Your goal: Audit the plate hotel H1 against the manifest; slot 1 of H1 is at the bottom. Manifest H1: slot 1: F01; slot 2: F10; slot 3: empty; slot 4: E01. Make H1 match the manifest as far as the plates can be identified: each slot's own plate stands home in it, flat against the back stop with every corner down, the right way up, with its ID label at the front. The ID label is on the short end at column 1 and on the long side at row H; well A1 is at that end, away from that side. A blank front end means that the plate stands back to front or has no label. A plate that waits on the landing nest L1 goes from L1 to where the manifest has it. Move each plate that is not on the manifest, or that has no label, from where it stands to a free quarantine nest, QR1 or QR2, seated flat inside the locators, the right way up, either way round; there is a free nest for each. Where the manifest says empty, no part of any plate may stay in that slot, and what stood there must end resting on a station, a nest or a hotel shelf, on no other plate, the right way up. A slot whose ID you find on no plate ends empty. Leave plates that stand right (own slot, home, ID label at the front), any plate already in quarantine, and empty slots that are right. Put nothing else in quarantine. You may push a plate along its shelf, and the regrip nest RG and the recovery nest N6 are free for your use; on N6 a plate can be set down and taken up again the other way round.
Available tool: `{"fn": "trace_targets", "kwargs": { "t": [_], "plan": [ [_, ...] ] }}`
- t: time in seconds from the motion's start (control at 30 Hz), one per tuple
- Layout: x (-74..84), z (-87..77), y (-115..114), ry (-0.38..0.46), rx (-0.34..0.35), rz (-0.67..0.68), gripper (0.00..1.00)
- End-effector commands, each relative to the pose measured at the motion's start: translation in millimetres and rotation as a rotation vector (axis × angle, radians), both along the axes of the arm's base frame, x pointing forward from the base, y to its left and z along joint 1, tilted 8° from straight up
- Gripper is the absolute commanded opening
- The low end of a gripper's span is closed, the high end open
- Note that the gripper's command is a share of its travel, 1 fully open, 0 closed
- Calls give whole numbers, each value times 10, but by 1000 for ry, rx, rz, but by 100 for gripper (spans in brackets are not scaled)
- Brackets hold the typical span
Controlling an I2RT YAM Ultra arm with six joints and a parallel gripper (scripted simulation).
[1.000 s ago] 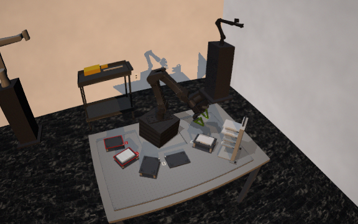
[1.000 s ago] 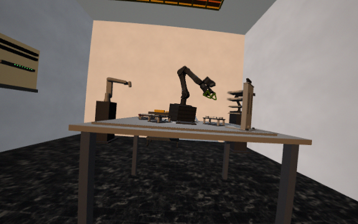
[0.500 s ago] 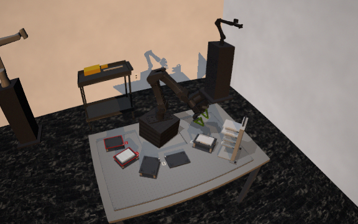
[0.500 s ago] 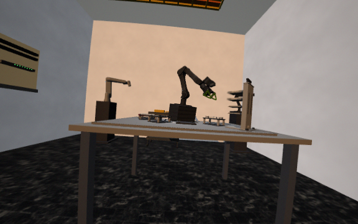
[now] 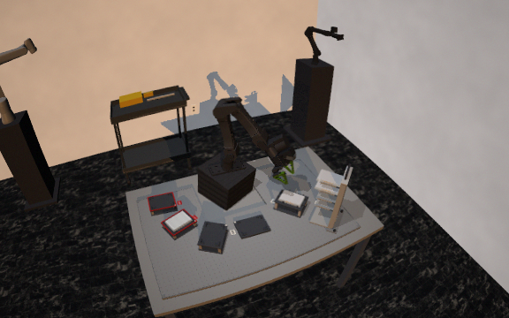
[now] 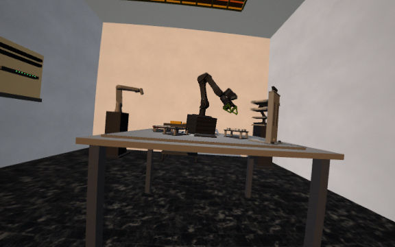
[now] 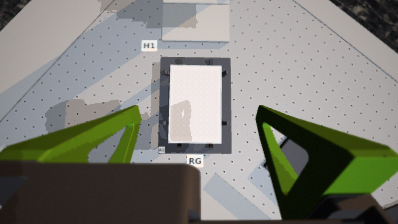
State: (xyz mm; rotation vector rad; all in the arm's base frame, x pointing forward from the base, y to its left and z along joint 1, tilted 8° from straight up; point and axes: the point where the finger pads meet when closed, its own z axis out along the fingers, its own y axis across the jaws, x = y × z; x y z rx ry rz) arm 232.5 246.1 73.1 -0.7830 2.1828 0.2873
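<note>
My gripper [image 5: 284, 173] [image 6: 230, 109] [image 7: 198, 111] has green fingers, stands open and empty, and hangs above the table behind the regrip nest RG [image 5: 278, 202] [image 7: 226, 105]. A white plate [image 5: 291, 198] [image 7: 195, 102] lies flat on RG, below and ahead of the fingers in the wrist view. The plate hotel H1 [image 5: 330, 196] [image 6: 273, 116] stands to the right of RG; white plates show on its shelves, and their labels cannot be read. A white plate [image 5: 178, 221] lies on a red-rimmed quarantine nest. The other red-rimmed nest [image 5: 162, 202] is dark.
The arm's dark base block [image 5: 226, 182] stands mid-table. Two dark nests [image 5: 212, 236] [image 5: 252, 225] lie at the front. A black cart [image 5: 148, 110] with a yellow box, two pedestals with other arms [image 5: 24, 159] [image 5: 311, 99], and walls surround the table.
</note>
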Motion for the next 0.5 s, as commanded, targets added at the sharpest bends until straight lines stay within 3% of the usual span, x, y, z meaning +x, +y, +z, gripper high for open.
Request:
{"fn": "trace_targets", "kwargs": {
  "t": [0.0,0.47],
  "plan": [
    [93,171,117,-55,70,1,100],
    [149,-295,145,-55,70,1,100]
  ]
}}
